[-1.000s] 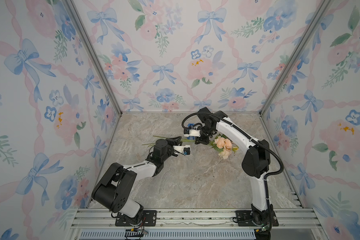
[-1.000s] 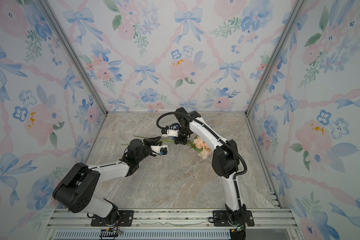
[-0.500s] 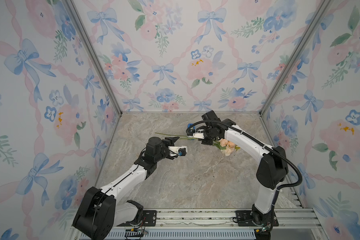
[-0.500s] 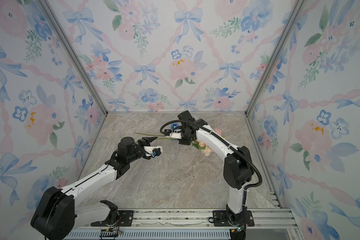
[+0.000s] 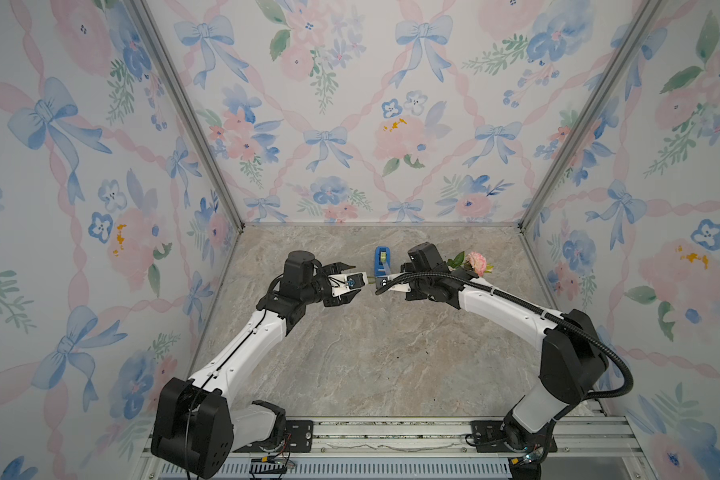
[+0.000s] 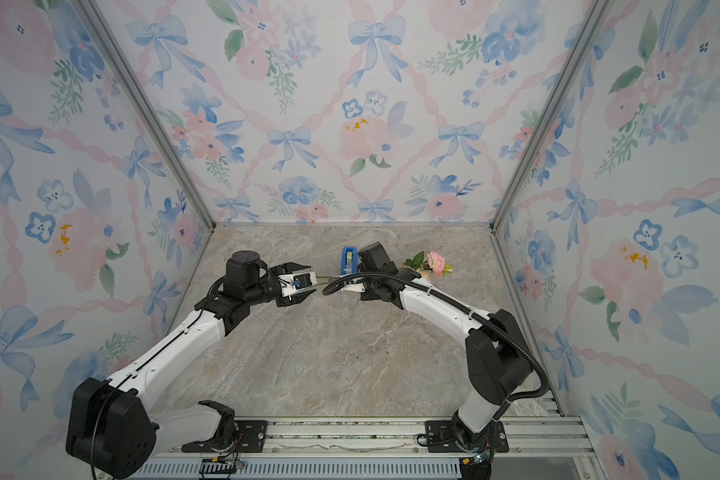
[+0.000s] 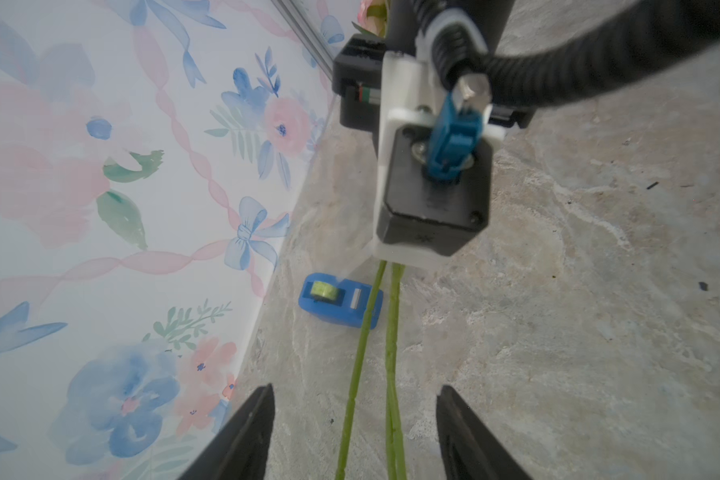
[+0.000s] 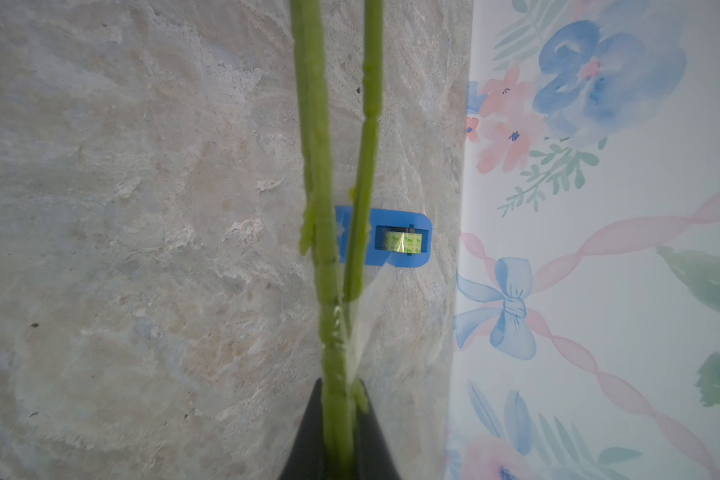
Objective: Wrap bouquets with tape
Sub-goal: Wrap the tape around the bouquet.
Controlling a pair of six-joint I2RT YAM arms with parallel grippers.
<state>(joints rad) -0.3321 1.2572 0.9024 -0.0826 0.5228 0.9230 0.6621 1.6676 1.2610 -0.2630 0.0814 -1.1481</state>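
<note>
Rightward goes the bouquet (image 5: 476,264) with the right arm, and the left gripper (image 7: 355,388) has opened wider: its jaws stand well apart, the stems (image 7: 360,353) running between them untouched. The right gripper (image 8: 338,419) is clamped on the stems. The tape (image 5: 382,259) stands on the table (image 5: 371,353) near the back wall, and a clear strip runs from it to the stems.

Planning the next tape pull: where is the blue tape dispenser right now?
In both top views the tape dispenser stands on the table toward the back wall, about centre, just beyond the bouquet's stems and left of its pink bloom.
</note>
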